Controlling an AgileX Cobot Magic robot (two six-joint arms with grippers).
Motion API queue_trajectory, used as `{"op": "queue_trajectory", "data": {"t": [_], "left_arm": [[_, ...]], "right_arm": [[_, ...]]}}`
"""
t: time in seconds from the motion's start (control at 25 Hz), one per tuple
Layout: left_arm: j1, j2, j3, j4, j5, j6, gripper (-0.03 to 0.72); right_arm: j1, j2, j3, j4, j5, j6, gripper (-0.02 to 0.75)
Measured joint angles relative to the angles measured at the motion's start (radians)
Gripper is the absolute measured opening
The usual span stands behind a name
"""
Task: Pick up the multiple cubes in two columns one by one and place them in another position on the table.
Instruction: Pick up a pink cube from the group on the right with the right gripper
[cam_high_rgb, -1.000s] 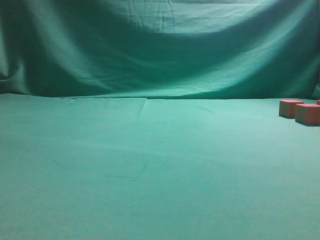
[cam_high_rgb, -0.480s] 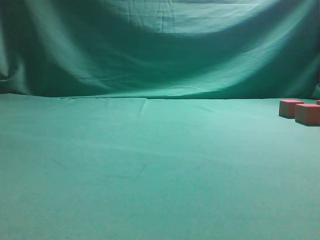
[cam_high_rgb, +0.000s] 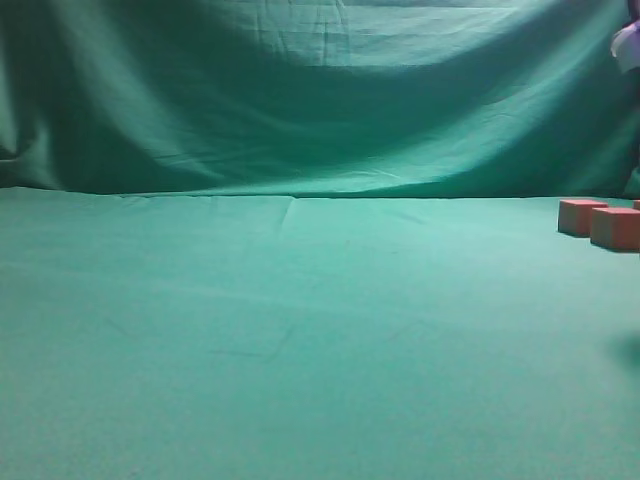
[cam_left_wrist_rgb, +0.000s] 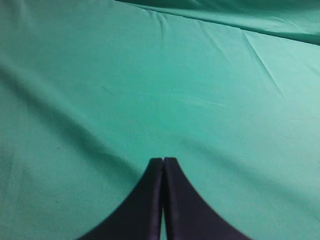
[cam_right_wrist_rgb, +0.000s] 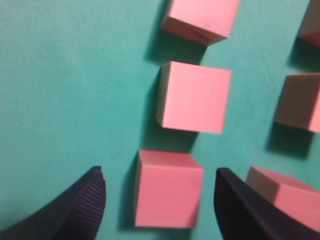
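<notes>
Left end effector (cam_left_wrist_rgb: 163, 165) has its dark fingers pressed tip to tip w/ no gap, nothing between them, hanging a bit above the table (cam_left_wrist_rgb: 150, 75). Right end effector (cam_right_wrist_rgb: 160, 192) points straight down, ribbed fingers (cam_right_wrist_rgb: 85, 200) spread wide, one each side of the frame, not touching anything. In the exterior view only a blurry bit of the right arm (cam_high_rgb: 628, 45) shows at the top right corner.
</notes>
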Motion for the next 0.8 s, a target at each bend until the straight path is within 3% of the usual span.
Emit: {"op": "queue_trajectory", "data": {"t": [0.28,0.44,0.64,0.8], "left_arm": [[0.000,0.000,0.000,0.000,0.000,0.000,0.000],[0.000,0.000,0.000,0.000,0.000,0.000,0.000],[0.000,0.000,0.000,0.000,0.000,0.000,0.000],[0.000,0.000,0.000,0.000,0.000,0.000,0.000]], "right_arm": [[0.000,0.057,0.000,-0.002,-0.027,0.016,0.430],[0.000,0.057,-0.012,-0.003,-0.014,0.022,0.254],[0.000,0.057,-0.107,0.023,0.104,0.019,0.262],[0.000,0.057,-0.218,0.174,0.244,-0.126,0.262]]}}
